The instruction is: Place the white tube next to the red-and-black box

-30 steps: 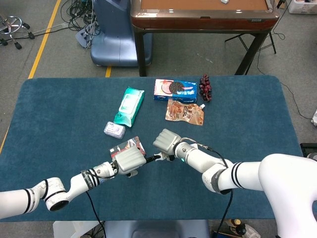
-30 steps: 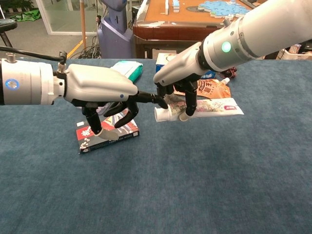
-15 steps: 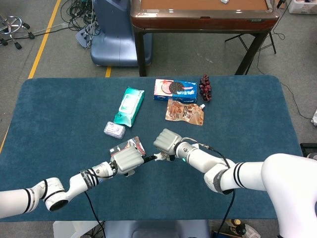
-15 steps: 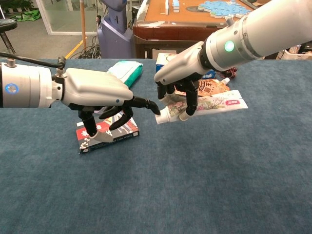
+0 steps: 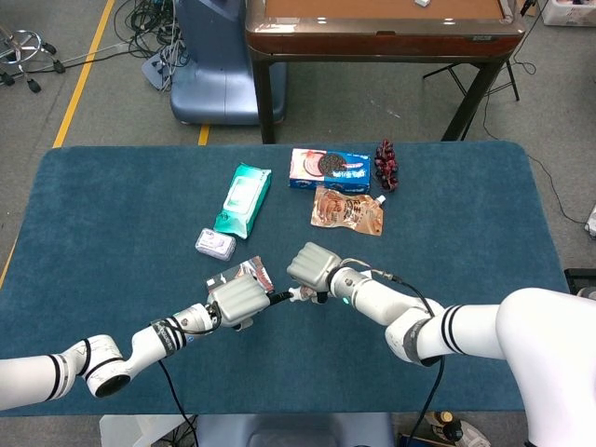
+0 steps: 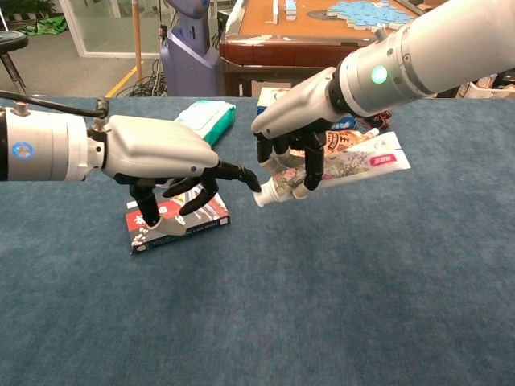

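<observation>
The white tube point(image 6: 348, 167) hangs tilted above the cloth, cap end low and pointing left. My right hand point(image 6: 294, 127) grips it near the cap. In the head view the right hand point(image 5: 312, 264) covers most of the tube. The red-and-black box point(image 6: 179, 222) lies flat on the blue table point(image 6: 322, 305), just left of the tube's cap, and shows in the head view as well point(image 5: 248, 273). My left hand point(image 6: 157, 154) hovers over the box with its fingers loosely bent and holds nothing. One finger reaches out to the tube's cap; I cannot tell whether it touches.
At the back lie a green wipes pack point(image 5: 244, 197), a blue cookie box point(image 5: 329, 169), an orange pouch point(image 5: 346, 210) and a dark red bundle point(image 5: 386, 164). A small pale packet point(image 5: 215, 244) sits just behind the red-and-black box. A wooden table point(image 5: 382, 26) stands beyond.
The tube has tilted: its flat end rose while the cap end dipped toward the box. The left hand sank a little, its outstretched finger staying near the cap.
</observation>
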Tool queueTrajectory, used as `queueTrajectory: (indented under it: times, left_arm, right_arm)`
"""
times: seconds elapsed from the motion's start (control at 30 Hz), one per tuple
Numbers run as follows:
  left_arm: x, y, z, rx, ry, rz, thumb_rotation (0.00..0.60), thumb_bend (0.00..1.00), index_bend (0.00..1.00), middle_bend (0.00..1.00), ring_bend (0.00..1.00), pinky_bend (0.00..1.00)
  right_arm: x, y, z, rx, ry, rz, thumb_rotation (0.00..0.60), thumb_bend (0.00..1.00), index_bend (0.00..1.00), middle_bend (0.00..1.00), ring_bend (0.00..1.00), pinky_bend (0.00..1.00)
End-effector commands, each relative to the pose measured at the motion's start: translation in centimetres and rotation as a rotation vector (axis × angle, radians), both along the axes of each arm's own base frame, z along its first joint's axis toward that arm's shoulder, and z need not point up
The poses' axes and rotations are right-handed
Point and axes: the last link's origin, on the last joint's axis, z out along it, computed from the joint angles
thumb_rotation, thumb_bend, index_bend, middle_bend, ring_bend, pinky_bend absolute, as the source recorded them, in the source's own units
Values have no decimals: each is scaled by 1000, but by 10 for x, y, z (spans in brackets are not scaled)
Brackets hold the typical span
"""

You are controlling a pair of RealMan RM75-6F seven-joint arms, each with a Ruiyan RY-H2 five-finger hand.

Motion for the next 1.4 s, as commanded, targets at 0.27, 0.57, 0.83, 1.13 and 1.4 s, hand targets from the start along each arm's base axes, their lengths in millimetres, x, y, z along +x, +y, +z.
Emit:
queueTrajectory:
  times: [0.27, 0.57, 0.83, 1.13, 1.4]
  left_arm:
    - [-2, -1, -2, -3, 8, 6, 600, 255, 121, 607, 660, 516]
    - [-1, -1, -3, -5, 11, 10, 600, 255, 121, 607, 658, 516]
    - [-1, -2, -4, -8, 15, 11, 600, 255, 121, 607, 656, 516]
    - [-1, -1, -6, -7, 17, 14, 600, 255, 121, 606, 654, 516]
    - [-2, -1, -8, -9, 25, 17, 600, 255, 121, 606, 653, 516]
  right_arm:
    - [1, 0, 2, -3, -13, 0, 600, 1000, 1000, 850, 844, 484]
    - [1, 1, 3, -5, -27, 1, 600, 1000, 1000, 858, 854, 486]
    - [2, 1, 7, -9, -48, 0, 600, 1000, 1000, 866, 864, 487]
    - [1, 2, 9, -9, -56, -4, 600, 1000, 1000, 874, 873, 487]
    - [1, 1, 11, -11, -68, -5, 600, 1000, 1000, 878, 879, 490]
